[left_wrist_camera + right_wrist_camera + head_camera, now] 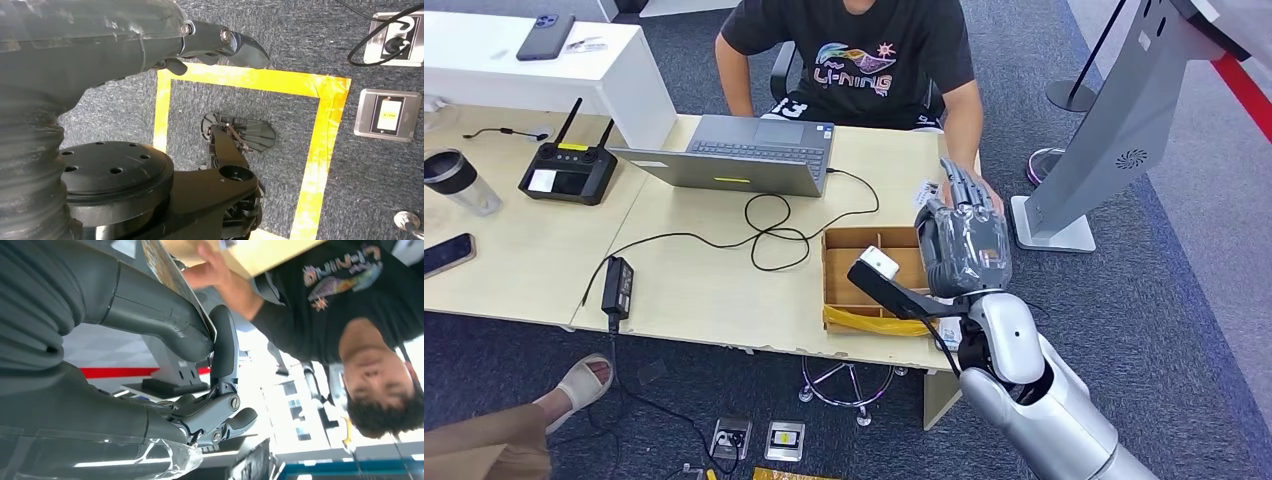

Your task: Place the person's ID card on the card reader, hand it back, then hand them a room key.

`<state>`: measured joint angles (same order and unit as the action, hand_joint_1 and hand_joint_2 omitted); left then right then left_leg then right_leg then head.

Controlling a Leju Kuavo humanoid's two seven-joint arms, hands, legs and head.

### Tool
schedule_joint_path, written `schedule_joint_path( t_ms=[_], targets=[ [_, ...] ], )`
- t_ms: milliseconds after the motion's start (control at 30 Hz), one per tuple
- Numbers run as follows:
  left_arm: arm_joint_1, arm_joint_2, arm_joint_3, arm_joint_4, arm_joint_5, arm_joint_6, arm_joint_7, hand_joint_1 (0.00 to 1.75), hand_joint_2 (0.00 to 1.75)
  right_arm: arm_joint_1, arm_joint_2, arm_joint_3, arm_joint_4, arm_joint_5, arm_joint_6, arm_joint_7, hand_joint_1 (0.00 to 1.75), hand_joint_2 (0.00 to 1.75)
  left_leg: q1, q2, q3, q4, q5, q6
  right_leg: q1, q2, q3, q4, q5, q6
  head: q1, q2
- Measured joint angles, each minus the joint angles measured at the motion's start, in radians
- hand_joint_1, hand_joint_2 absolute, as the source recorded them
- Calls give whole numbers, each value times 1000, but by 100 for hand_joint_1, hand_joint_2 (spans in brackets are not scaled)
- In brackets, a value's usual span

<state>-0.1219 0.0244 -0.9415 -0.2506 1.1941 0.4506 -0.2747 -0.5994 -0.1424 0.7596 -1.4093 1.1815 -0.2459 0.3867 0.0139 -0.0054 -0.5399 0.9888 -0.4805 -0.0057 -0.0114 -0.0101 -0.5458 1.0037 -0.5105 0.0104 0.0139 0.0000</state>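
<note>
My right hand (964,240) is raised over the table's right end, above a cardboard box (839,290). It pinches a thin patterned card (172,277) between thumb (165,325) and a finger. The card's corner (927,192) peeks out beside the fingertips. A seated person in a black T-shirt (854,60) reaches a hand (989,192) up to my hand; that hand (212,267) lies right at the card's far end, and I cannot tell whether it grips it. My left hand (100,45) hangs by my side over the carpet, holding nothing, a finger (240,47) stretched out.
A laptop (744,150) with trailing cables, a power brick (617,285), a black antenna controller (569,172), a cup (454,180) and a phone (446,253) lie on the tables. A grey kiosk stand (1114,130) rises to the right. Floor sockets (387,115) sit outside yellow tape.
</note>
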Motion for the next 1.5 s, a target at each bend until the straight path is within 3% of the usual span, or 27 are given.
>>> schedule_joint_path(
  t_ms=[267, 433, 633, 833, 1067, 1300, 1333, 1367, 1467, 1500],
  targets=[
    [-4, 0, 0, 0, -5, 0, 4, 0, 175, -40, -6, -10, -66, 3, -21, -30, 171, 175, 0, 0, 0, 0, 0, 0, 0, 0, 0, 0, 0, 0, 0, 0],
    [-18, -5, -4, 0, -23, 5, 19, 0, 175, -107, 16, -5, -40, -9, -112, -80, 175, 175, 0, 0, -1, 0, 0, 0, 0, 0, 0, 0, 0, 0, 0, 0],
    [-37, -17, -22, -1, -49, 9, 29, 0, 175, -239, 84, -1, 131, -47, -284, -130, 175, 175, 0, -1, -1, 0, 0, 0, 0, -1, 0, 1, 0, 0, 0, 0],
    [-45, -22, -32, -2, -61, 6, 35, 0, 175, -336, 146, 0, 343, -106, -376, -154, 175, 175, 0, -1, -2, 0, 1, 0, 0, -1, 0, 1, 0, 0, 0, 0],
    [-45, -23, -36, -2, -74, -11, 31, 0, 175, -395, 186, 0, 561, -141, -385, -140, 175, 175, 0, -1, -2, 0, 1, 0, 0, -1, 0, 1, 0, 0, 0, 0],
    [-44, -23, -46, -2, -90, -25, 36, 0, 175, -409, 188, 0, 721, -152, -365, -87, 175, 175, 0, -1, -2, 0, 1, 0, 0, -1, -1, 0, 0, 0, 0, 0],
    [-44, -23, -48, -2, -94, -27, 39, 0, 175, -409, 188, 0, 738, -152, -362, -81, 171, 175, 0, -1, -2, 0, 1, 0, 0, -1, -1, 0, 0, 0, 0, 0],
    [-43, -23, -50, -2, -98, -28, 42, 0, 175, -408, 187, 0, 754, -152, -358, -75, 140, 175, 0, -1, -2, 0, 1, 0, 0, -1, -1, 0, 0, 0, 0, 0],
    [-42, -23, -55, -2, -110, -32, 56, 0, 175, -406, 181, 0, 790, -143, -344, -56, 13, 175, 0, -1, -2, 0, 1, 0, 0, -1, -1, 0, 0, 0, 0, 0],
    [-42, -23, -57, -2, -114, -33, 60, 0, 175, -404, 177, 0, 799, -140, -341, -50, 0, 175, 0, -1, -2, 0, 1, 0, 0, -1, -1, 0, 0, 0, 0, 0]
  ],
)
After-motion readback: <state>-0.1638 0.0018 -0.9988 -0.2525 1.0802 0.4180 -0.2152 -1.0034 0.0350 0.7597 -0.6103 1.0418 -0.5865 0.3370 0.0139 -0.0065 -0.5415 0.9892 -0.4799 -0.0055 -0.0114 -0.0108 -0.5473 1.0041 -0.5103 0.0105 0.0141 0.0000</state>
